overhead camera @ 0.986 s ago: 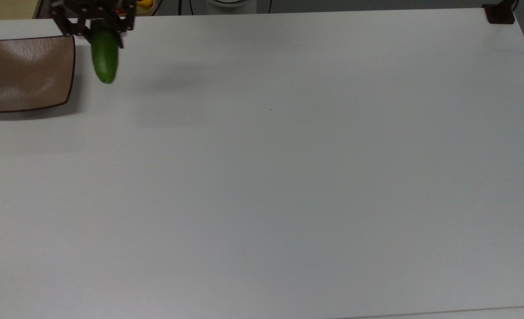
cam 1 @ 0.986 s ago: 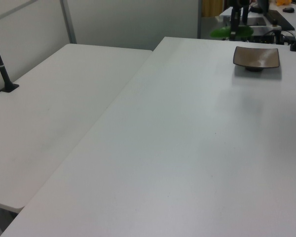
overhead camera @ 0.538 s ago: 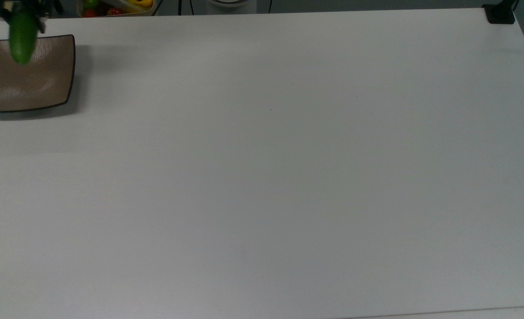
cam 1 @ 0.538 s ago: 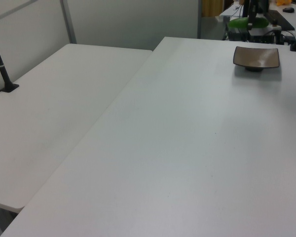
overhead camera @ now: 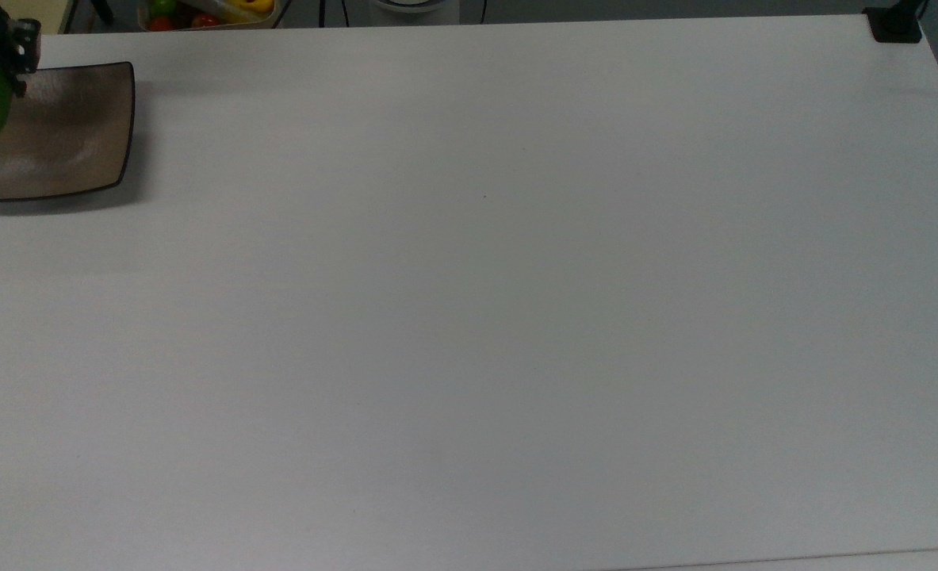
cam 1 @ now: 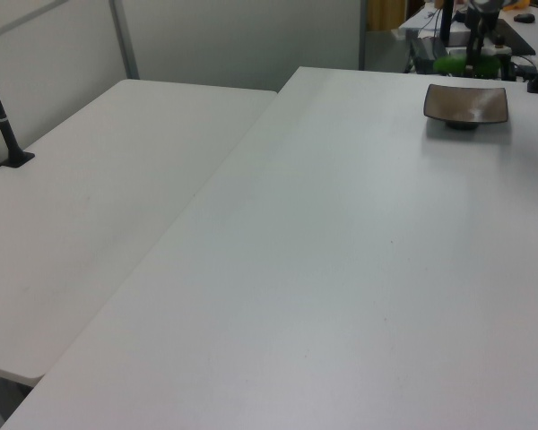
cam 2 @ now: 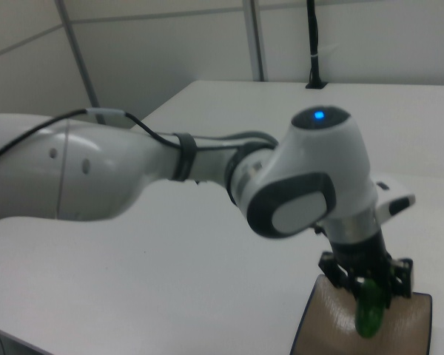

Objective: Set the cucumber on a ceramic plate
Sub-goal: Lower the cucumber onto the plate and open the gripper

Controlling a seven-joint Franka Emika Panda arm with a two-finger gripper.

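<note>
Jaws (cam 2: pixel 369 288) clamped on cucumber (cam 2: pixel 369 316), held level above ceramic plate (cam 2: pixel 403 325), over its edge at the top view's left rather than its middle. Risk if released here: lands on its side, slides on glossy glaze, rolls off upturned rim onto worktop (overhead camera: pixel 469 317). Safer lower and more central, to judge from these views.

Panda arm (cam 2: pixel 133 174): glossy white shells, dark grey joint bands and a grey oval cap. Blue LED (cam 2: pixel 317 115) lit on the wrist housing. Black cable (cam 2: pixel 144 133) clipped along the link. Gripper (cam 2: pixel 366 285) black.
</note>
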